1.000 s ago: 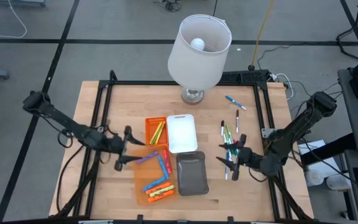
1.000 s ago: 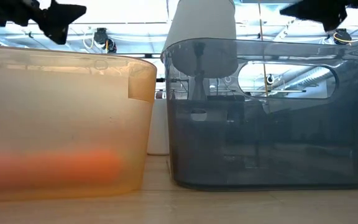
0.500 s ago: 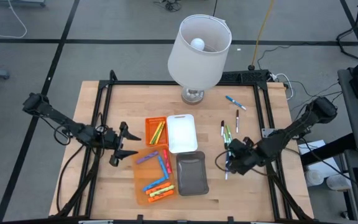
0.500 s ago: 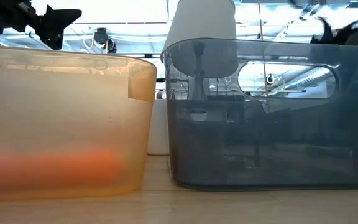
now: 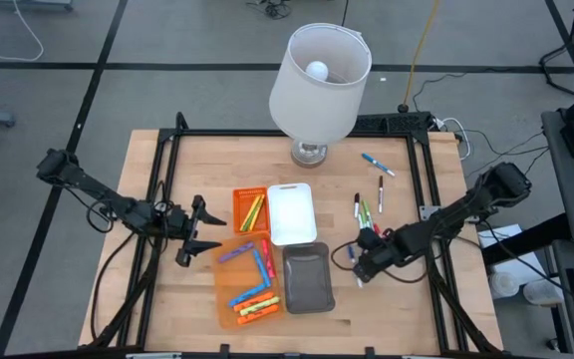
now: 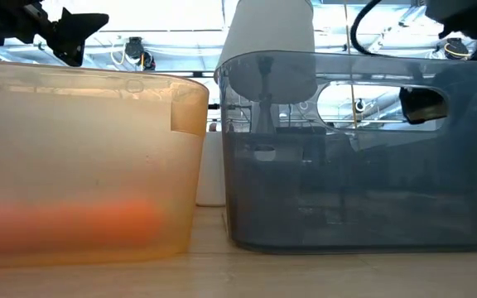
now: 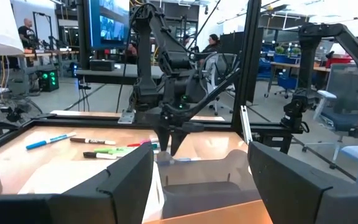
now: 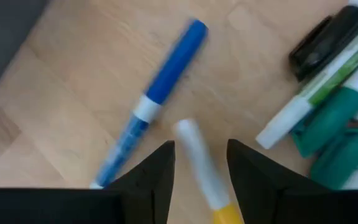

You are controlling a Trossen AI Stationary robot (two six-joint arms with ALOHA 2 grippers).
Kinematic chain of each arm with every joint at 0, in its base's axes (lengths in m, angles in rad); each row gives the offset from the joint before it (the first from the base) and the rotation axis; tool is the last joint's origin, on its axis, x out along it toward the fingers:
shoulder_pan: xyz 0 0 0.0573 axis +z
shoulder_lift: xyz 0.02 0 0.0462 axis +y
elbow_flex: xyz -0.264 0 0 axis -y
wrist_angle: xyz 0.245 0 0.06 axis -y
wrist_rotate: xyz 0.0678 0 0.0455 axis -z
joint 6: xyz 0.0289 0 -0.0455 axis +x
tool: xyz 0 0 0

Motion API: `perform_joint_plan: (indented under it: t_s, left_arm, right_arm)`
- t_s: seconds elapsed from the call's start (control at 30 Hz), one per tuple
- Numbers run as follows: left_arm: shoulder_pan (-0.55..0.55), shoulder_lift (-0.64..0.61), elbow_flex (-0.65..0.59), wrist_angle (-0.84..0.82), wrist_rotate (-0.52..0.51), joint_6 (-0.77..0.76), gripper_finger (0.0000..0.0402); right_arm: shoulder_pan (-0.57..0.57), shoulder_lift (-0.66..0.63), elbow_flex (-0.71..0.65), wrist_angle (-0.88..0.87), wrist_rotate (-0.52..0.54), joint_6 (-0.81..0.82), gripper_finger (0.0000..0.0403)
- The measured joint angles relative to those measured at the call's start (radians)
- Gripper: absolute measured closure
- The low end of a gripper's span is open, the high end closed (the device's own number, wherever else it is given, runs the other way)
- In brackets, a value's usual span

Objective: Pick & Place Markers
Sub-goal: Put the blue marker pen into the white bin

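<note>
Loose markers [image 5: 367,214] lie on the wood right of the grey tray [image 5: 307,279]. More markers [image 5: 252,284] lie in the large orange tray [image 5: 222,289] and in the small orange tray [image 5: 250,209]. My right gripper [image 5: 359,264] points down over the nearest loose ones. Its open fingers [image 8: 154,174] stand on either side of a white-and-yellow marker [image 8: 194,149], with a blue marker [image 8: 163,84] just beyond. I cannot tell whether they touch it. My left gripper [image 5: 192,232] hovers open and level, left of the orange trays, with nothing between its fingers.
A white tray [image 5: 291,212] sits beside the small orange tray. A table lamp [image 5: 319,85] stands at the far middle. A blue marker [image 5: 377,165] lies off toward the far right. A black frame [image 5: 167,170] rims the table.
My right gripper has sunk toward the table and shifted toward the near side. It has tipped from nearly level to pointing steeply down, and has rolled, coming over the near end of the loose markers.
</note>
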Motion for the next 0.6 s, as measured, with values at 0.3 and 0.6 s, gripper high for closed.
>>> perform_joint_plan:
  t_s: [0.3, 0.6]
  left_arm:
    - [0.0, 0.0, 0.0, -0.002, 0.0, -0.001, 0.0135]
    - [0.0, 0.0, 0.0, -0.002, 0.0, -0.001, 0.0135]
  right_arm:
    - [-0.03, 0.007, -0.001, 0.057, 0.011, -0.133, 0.0269]
    - [-0.073, 0.006, 0.0, 0.166, 0.085, -0.3, 0.0269]
